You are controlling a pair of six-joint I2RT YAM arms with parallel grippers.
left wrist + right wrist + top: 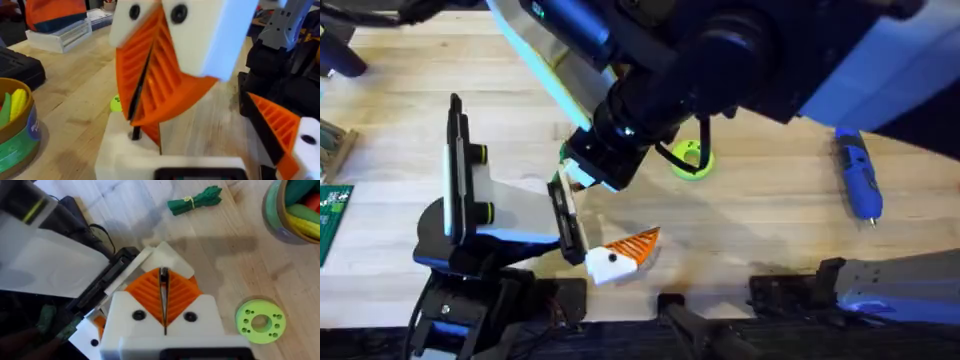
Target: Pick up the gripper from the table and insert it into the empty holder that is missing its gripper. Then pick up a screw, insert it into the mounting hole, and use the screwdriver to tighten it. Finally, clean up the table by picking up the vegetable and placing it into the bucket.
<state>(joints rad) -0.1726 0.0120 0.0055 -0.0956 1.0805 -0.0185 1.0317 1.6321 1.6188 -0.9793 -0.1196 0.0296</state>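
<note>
Only right tool pressed closed | vegetable (pixel 196 200) lies beyond right tool (pixel 163 305)

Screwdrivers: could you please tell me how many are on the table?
1. The blue screwdriver lies on the table at the right of the overhead view, away from both arms. The large dark arm overhead could hide others.

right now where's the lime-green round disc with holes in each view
overhead: the lime-green round plastic disc lies on the light wooden table, just right of the middle, partly under the large dark arm.
left wrist: on the table beyond the left gripper, towards the yellow-green can.
right wrist: on the table beside the right gripper, the can farther off.
shared landmark: the can in both wrist views, the table in all three.
</note>
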